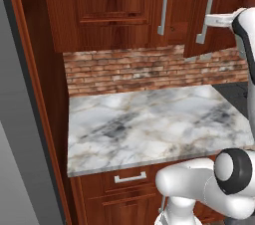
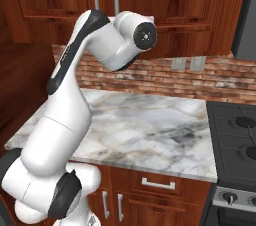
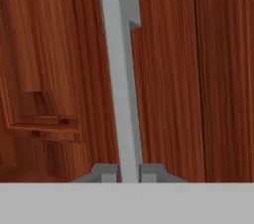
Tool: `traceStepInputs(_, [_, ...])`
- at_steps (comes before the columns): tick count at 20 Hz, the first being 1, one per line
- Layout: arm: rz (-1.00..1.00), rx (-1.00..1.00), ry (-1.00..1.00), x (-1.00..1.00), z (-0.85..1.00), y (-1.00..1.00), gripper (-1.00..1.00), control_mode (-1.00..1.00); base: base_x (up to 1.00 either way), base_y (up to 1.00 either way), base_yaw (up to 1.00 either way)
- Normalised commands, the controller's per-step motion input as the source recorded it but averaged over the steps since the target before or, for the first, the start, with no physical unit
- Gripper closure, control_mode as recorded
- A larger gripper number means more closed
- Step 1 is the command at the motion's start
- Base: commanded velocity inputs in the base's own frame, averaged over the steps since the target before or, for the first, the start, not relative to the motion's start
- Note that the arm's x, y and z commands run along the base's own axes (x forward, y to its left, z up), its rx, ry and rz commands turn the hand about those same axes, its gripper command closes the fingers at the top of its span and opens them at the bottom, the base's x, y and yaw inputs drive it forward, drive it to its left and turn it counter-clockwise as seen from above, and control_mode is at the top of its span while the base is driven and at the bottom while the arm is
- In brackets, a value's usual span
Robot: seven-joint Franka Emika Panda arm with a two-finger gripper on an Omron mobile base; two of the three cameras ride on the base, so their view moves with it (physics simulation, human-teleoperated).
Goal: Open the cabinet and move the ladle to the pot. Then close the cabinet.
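Gripper (image 3: pixel 129 173) is clamped on the right door's bar handle (image 1: pixel 206 11) of the upper cabinet (image 1: pixel 124 5); that door is swung partly ajar. Ladle & pot aren't located yet. Left: full opening, ladle transfer, closing.

The cabinet (image 1: pixel 114 5) is reddish-brown wood, hung above the counter, with two silver bar handles. Its right door (image 1: pixel 209 12) stands slightly ajar; the left is shut.
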Motion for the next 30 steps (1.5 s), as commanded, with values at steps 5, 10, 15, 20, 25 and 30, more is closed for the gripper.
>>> traceStepInputs(5, [0.01, 0.0, 0.0, -0.8, 0.03, -0.28, 1.0, -1.0, 0.0, 0.0, 0.0])
traceStepInputs(10, [0.01, 0.0, 0.0, -0.76, 0.0, -0.36, 1.0, -1.0, 0.0, 0.0, 0.0])
traceStepInputs(15, [0.02, 0.0, -0.02, -0.79, 0.0, -0.16, 1.0, -1.0, 0.0, 0.0, 0.0])
traceStepInputs(20, [0.01, 0.0, -0.17, -0.66, 0.0, 0.29, 1.0, -1.0, 0.0, 0.0, 0.0])
traceStepInputs(25, [0.0, -0.04, -0.06, -0.33, 0.0, 0.83, 1.0, -1.0, 0.0, 0.0, 0.0])
traceStepInputs(30, [0.0, -0.24, 0.05, -0.04, 0.0, 1.0, 1.0, -1.0, 0.0, 0.0, 0.0])
